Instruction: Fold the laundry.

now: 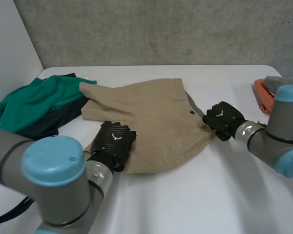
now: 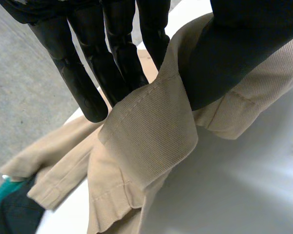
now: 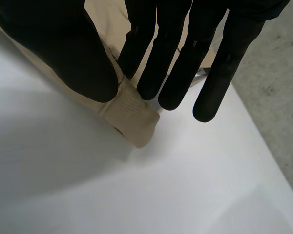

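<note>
Tan shorts (image 1: pixel 156 122) lie spread on the white table (image 1: pixel 210 195). My left hand (image 1: pixel 115 141) is at their near left hem. In the left wrist view the hem (image 2: pixel 151 131) is pinched between the thumb (image 2: pixel 234 48) and the straight fingers (image 2: pixel 112 58) and lifted off the table. My right hand (image 1: pixel 223 118) is at the shorts' right edge, by the waistband corner. There the right wrist view has the thumb (image 3: pixel 63 53) pressing a folded tan corner (image 3: pixel 132 117) against the fingers (image 3: pixel 180 63).
A heap of green and dark clothes (image 1: pixel 34 105) lies at the table's left, touching the shorts. An orange item (image 1: pixel 261 95) with grey cloth on it sits at the far right edge. A grey wall rises behind the table.
</note>
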Controlling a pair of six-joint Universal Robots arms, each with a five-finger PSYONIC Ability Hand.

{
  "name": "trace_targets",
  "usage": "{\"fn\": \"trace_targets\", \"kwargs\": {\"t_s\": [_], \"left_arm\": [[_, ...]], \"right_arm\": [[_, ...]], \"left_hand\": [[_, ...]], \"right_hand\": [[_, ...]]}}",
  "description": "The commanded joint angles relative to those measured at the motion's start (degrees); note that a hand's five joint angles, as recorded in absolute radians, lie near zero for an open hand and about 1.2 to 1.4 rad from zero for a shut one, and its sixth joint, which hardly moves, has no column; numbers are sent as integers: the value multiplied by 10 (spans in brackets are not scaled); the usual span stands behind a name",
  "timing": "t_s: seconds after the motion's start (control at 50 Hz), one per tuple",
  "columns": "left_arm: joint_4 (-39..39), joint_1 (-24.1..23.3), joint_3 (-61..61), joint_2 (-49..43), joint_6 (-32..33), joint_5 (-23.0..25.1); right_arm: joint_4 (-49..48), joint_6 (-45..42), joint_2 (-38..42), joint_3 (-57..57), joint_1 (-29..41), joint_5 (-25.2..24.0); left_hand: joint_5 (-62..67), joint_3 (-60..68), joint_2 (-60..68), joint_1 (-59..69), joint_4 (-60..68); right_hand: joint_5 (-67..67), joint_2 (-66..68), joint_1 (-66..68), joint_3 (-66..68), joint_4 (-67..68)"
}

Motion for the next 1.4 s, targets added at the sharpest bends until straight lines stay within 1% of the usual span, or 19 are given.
{"fn": "trace_targets", "kwargs": {"t_s": [0.02, 0.12, 0.16, 0.2, 0.26, 0.34, 0.42, 0.44, 0.5, 0.52, 0.58, 0.66, 0.82, 0.92, 0.96, 1.02, 1.08, 1.2, 1.4], "left_arm": [[-96, 6, -69, 112, 14, 31], [-238, 28, -101, 169, 40, 67], [-283, 30, -105, 178, 45, 78], [-340, 35, -106, 186, 51, 95], [-374, 43, -101, 186, 54, 111], [-334, 66, -68, 151, 61, 122], [-245, 95, -6, 84, 79, 110], [-209, 108, 26, 57, 89, 105], [-157, 122, 73, 18, 104, 102], [-125, 130, 108, -11, 108, 102], [-76, 148, 179, -71, 116, 102], [-78, 156, 243, -132, 114, 102], [-51, 170, 386, -220, 112, 108], [54, 174, 506, -181, 83, 104], [116, 174, 537, -142, 46, 100], [179, 175, 563, -99, -17, 103], [174, 177, 571, -78, -47, 104], [84, 181, 526, -65, -71, 122], [88, 188, 363, -95, -69, 155]], "right_arm": [[184, -100, -137, 86, -31, 7], [367, -185, -236, 159, -59, 27], [410, -200, -256, 178, -65, 28], [428, -215, -279, 200, -65, 20], [410, -217, -281, 212, -59, 7], [362, -196, -244, 192, -37, 9], [291, -95, -190, 124, -4, 28], [262, -47, -170, 92, 13, 42], [215, 15, -140, 46, 38, 68], [180, 46, -120, 16, 52, 91], [117, 72, -79, -38, 72, 135], [62, 78, -27, -97, 89, 183], [-62, 68, 50, -201, 99, 216], [-225, 94, 30, -312, 101, 250], [-300, 119, 4, -343, 98, 275], [-355, 161, -30, -358, 100, 275], [-343, 178, -47, -363, 100, 252], [-287, 179, -52, -345, 104, 221], [-231, 176, 0, -257, 105, 203]], "left_hand": [[124, 130, 119, 169, 115], [124, 130, 119, 169, 115], [124, 130, 119, 169, 115], [124, 130, 119, 169, 115], [124, 130, 119, 169, 115], [124, 130, 119, 169, 115], [124, 130, 119, 169, 115], [124, 130, 119, 169, 115], [124, 130, 119, 169, 115], [124, 130, 119, 169, 115], [124, 130, 119, 169, 115], [124, 130, 119, 169, 115], [124, 130, 119, 169, 115], [124, 130, 119, 169, 115], [124, 130, 119, 169, 115], [124, 130, 119, 169, 115], [124, 130, 119, 169, 115], [124, 130, 119, 169, 115], [124, 130, 119, 169, 115]], "right_hand": [[135, 129, 193, 122, 117], [135, 129, 193, 122, 117], [135, 129, 193, 122, 117], [135, 129, 193, 122, 117], [135, 129, 193, 122, 117], [135, 129, 193, 122, 117], [135, 129, 193, 122, 117], [135, 129, 193, 122, 117], [135, 129, 193, 122, 117], [135, 129, 193, 122, 117], [135, 129, 193, 122, 117], [135, 129, 193, 122, 117], [135, 129, 193, 122, 117], [135, 129, 193, 122, 117], [135, 129, 193, 122, 117], [135, 129, 193, 122, 117], [135, 129, 193, 122, 117], [135, 129, 193, 122, 117], [135, 129, 193, 122, 117]]}}
